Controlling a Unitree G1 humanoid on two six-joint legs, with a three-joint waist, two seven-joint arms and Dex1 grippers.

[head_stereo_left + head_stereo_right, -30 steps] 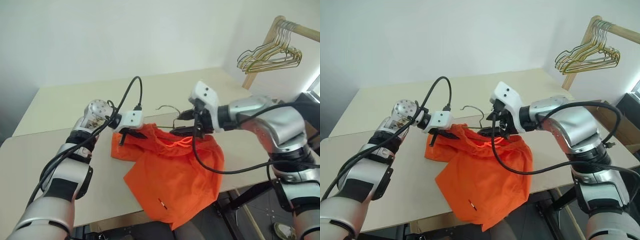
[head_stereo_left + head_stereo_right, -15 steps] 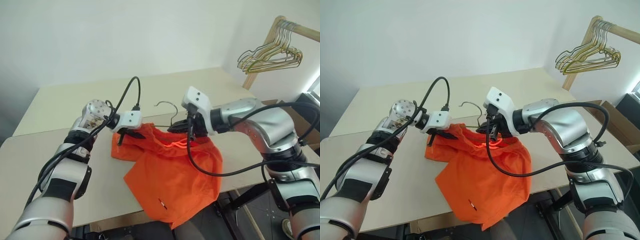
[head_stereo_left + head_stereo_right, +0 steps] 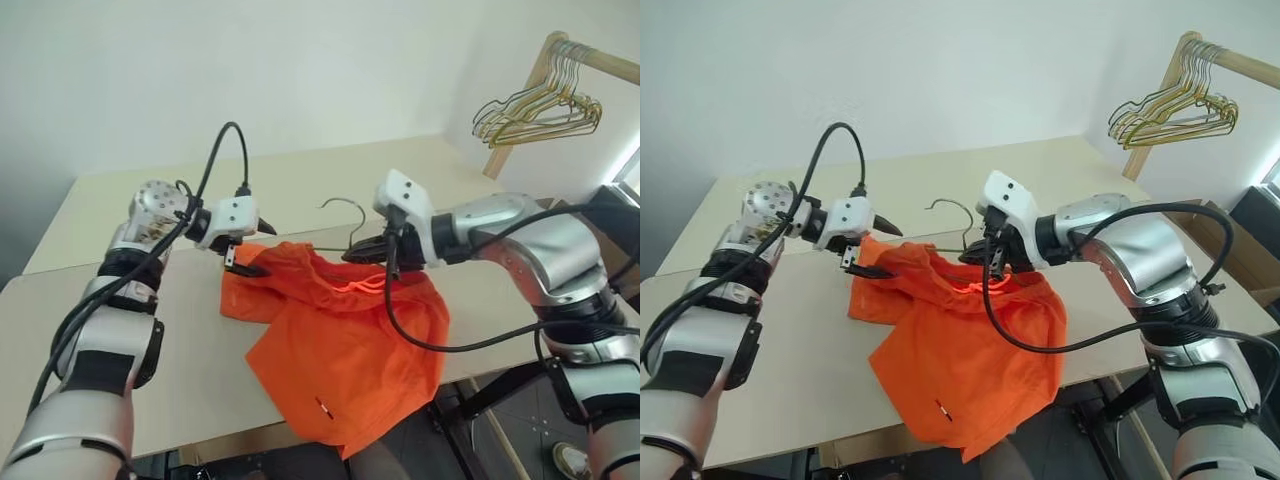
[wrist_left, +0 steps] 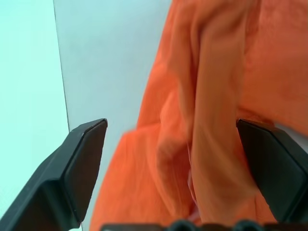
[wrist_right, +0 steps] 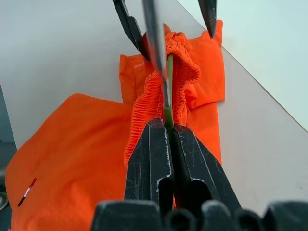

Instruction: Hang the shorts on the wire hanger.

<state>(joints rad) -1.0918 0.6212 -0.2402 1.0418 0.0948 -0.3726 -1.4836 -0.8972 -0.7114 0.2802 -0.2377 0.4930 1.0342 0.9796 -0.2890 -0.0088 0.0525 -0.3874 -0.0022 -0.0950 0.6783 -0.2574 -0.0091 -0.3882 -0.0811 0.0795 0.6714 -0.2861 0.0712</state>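
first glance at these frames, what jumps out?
The bright orange shorts sprawl over the near edge of the table, one leg hanging off it. The right gripper is shut on the wire hanger at the gathered waistband, while the left gripper stands open beside it.

We see the shorts (image 3: 345,350), bright orange with a gathered waistband, sprawled on the bench (image 3: 120,330) with one leg drooping over its near edge. Their waistband is lifted off the surface, and the wire hanger (image 5: 167,98), thin and grey-green, passes through it, its curved hook pointing toward the far edge.
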